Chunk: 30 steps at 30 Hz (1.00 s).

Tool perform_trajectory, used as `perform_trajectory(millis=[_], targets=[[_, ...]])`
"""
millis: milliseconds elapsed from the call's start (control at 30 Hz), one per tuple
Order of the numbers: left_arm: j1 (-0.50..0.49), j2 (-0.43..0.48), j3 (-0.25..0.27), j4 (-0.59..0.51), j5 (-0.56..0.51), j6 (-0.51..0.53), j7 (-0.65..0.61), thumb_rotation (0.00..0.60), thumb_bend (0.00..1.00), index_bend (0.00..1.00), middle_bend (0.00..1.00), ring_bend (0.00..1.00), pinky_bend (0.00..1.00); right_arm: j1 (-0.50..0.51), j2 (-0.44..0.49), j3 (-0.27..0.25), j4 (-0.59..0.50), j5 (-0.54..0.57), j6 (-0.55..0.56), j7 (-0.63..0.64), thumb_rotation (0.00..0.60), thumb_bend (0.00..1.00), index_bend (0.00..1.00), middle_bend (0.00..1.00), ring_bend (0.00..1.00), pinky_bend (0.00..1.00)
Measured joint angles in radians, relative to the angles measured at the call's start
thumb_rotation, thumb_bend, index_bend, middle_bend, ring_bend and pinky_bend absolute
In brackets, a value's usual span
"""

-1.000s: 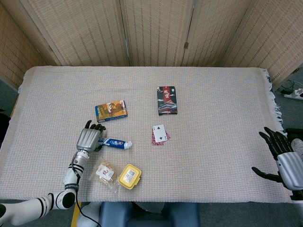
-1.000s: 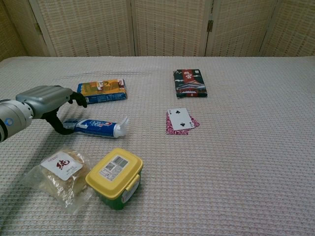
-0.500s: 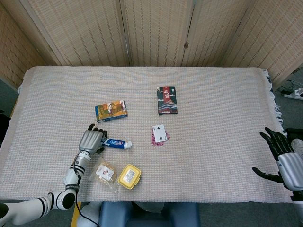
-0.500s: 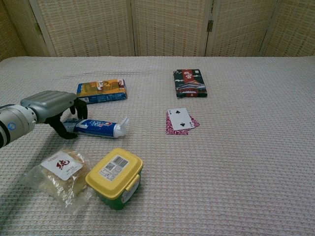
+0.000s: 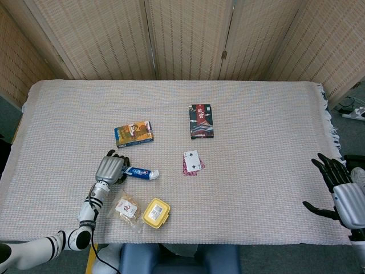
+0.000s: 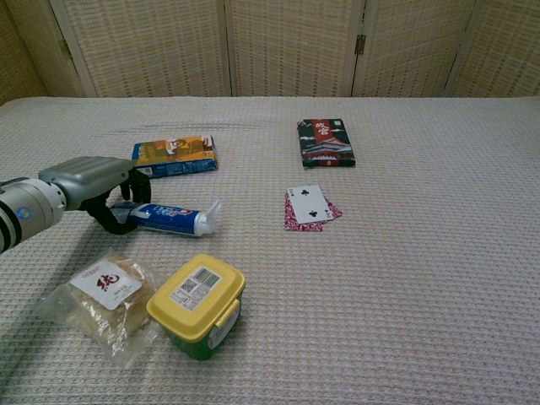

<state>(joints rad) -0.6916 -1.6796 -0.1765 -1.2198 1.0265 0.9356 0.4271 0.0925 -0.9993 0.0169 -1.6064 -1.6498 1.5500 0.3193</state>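
Left hand (image 6: 89, 187) low over the table cloth (image 5: 256, 114), palm down, its fingers (image 6: 108, 221) curled around the flat tail end of the toothpaste tube (image 6: 169, 219). From the chest view the thumb and fingertips bracket the tube's end, touching or very nearly so; whether they actually clamp it I cannot tell, since the hand's back hides the contact in the head view.

Toothpaste tube as landmark: it lies flat, long axis running left-right across the table, white cap end pointing away from the left hand toward the playing cards (image 5: 192, 162). So the tube extends out from the hand toward the table's middle (the hand sits at its tail, not over its middle).

- Orange-blue box (image 5: 133, 133): behind the tube, well apart, further from the robot.
- Clear bag of snack (image 6: 103, 302): in front of the tube, nearer the robot.
- Yellow-lidded tub (image 6: 197, 304): also in front, just beside the bag, touching or nearly.
- Dark card box (image 5: 201, 120): behind the playing cards, far side of the tube's cap end.

Right hand (image 5: 342, 188) at the right edge of the table, well apart from the tube, fingers spread, holding nothing. The left hand is by far the nearer.
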Motion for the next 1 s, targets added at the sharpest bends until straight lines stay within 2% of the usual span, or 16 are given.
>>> perform_trajectory(millis=[200,300,367,500,633,800,1000], targets=[[0.002,-0.006,0.005,0.028,0.055,0.003,-0.087,0.600,0.56,0.72,0.71,0.59,0.45,0.003,0.006,-0.001,-0.013,-0.007,-0.003,-0.015,0.600,0.21,0.00,0.03,0.00,0.00],[0.006,-0.002,0.009,0.038,0.101,0.008,-0.163,0.600,0.60,0.76,0.75,0.64,0.57,0.009,0.015,-0.001,-0.028,-0.018,-0.007,-0.030,0.600,0.21,0.00,0.03,0.00,0.00],[0.009,0.006,0.011,0.037,0.130,0.012,-0.215,0.600,0.62,0.78,0.77,0.66,0.60,0.016,0.026,-0.001,-0.046,-0.027,-0.014,-0.042,0.600,0.21,0.00,0.03,0.00,0.00],[0.017,0.048,0.015,-0.006,0.206,0.028,-0.325,0.600,0.65,0.78,0.78,0.69,0.64,0.043,0.054,-0.001,-0.097,-0.057,-0.042,-0.076,0.600,0.21,0.00,0.03,0.00,0.00],[0.025,0.100,0.017,-0.098,0.248,0.049,-0.375,0.600,0.66,0.78,0.78,0.69,0.64,0.091,0.082,0.007,-0.168,-0.093,-0.093,-0.114,0.600,0.22,0.06,0.04,0.00,0.00],[0.033,0.169,0.018,-0.251,0.299,0.075,-0.425,0.600,0.67,0.78,0.78,0.69,0.64,0.179,0.109,0.029,-0.275,-0.118,-0.205,-0.173,0.600,0.24,0.14,0.04,0.00,0.00],[0.036,0.221,0.019,-0.401,0.342,0.104,-0.422,0.600,0.68,0.79,0.79,0.69,0.64,0.300,0.107,0.073,-0.389,-0.089,-0.379,-0.265,0.600,0.24,0.17,0.04,0.00,0.00]])
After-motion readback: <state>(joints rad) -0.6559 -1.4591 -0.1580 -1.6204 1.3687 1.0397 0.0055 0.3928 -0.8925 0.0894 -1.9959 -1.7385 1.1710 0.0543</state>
